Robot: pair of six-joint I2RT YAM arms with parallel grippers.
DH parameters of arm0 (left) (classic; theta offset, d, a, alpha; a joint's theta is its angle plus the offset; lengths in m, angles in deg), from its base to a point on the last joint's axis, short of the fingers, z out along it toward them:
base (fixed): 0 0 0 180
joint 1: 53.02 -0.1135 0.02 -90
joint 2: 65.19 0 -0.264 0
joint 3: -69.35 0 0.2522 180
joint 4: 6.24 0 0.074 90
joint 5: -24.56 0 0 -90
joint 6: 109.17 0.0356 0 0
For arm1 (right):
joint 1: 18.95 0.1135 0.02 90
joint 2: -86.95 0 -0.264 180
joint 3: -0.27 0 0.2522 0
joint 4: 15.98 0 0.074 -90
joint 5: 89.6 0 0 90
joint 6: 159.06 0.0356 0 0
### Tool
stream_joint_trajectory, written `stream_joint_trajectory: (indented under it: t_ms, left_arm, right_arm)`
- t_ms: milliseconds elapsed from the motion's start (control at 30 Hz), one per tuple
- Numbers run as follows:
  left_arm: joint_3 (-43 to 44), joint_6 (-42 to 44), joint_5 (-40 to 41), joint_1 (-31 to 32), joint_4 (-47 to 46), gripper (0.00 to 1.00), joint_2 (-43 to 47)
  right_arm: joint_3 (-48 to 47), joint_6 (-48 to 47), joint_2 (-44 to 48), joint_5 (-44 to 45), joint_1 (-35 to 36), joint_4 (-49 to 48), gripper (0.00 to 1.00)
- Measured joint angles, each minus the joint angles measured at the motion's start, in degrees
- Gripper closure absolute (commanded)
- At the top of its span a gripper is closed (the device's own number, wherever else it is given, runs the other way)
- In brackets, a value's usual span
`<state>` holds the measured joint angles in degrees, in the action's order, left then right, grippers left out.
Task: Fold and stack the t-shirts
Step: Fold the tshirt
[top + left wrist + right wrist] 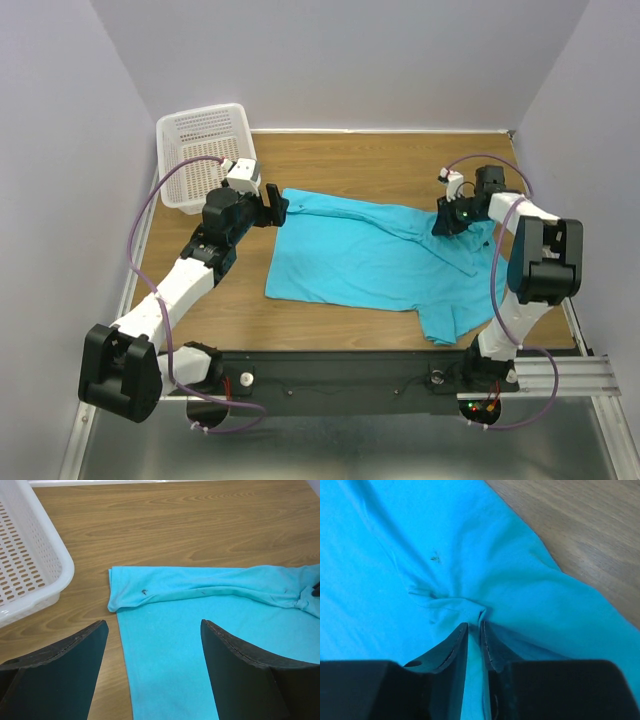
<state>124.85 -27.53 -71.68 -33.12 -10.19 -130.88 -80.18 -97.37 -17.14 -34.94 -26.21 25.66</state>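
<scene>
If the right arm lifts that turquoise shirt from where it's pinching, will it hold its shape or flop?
Likely floppy: the turquoise shirt bunches into wrinkles where the right gripper pinches it. Probably light, being thin cloth lying flat. The rest would likely drag across the table rather than rise together.

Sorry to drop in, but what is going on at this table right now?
Two arms are working on a turquoise shirt spread on the wooden table. The right arm has its jaws pinched on a bunched fold of cloth. The left arm holds its jaws open over the shirt's opposite end, near a white basket, gripping nothing.
</scene>
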Motion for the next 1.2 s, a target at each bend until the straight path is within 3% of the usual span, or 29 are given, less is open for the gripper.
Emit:
stream_joint_trajectory:
  t_ms: [100,133,467,767,800,867,933,1067,1200]
  left_arm:
    - [0.0,-0.02,0.0,0.0,0.02,0.14,-0.02]
    - [0.0,0.0,0.0,0.0,0.02,0.14,0.0]
    - [0.0,0.0,-0.02,0.0,0.02,0.14,0.0]
    - [0.0,-0.02,-0.5,0.0,0.04,0.14,-0.02]
    - [0.0,-0.02,-0.66,0.0,0.04,0.14,-0.02]
    - [0.0,-0.02,-0.81,0.0,0.04,0.14,-0.02]
    - [0.0,-0.02,-0.87,0.0,0.04,0.14,-0.02]
    - [0.0,-0.04,-1.11,0.0,0.04,0.14,-0.11]
    - [0.11,-0.26,-1.64,0.0,0.2,0.18,-1.55]
  right_arm:
    - [0.15,-0.39,0.68,0.15,0.31,0.13,0.9]
    - [0.33,-0.46,1.29,0.22,0.37,0.26,0.99]
    - [3.85,-5.53,11.56,-1.7,0.61,3.19,0.99]
    - [9.09,-22.71,12.68,-5.86,1.49,17.25,0.99]
    - [9.75,-24.44,12.98,-6.14,1.81,18.6,0.77]
    - [10.25,-26.12,13.55,-6.64,2.27,20.11,0.57]
    - [10.4,-27.32,14.19,-7.23,2.71,21.49,0.0]
    - [9.97,-28.22,15.47,-9.01,3.02,22.71,0.0]
    - [7.85,-21.22,17.05,-8.79,3.13,19.37,0.0]
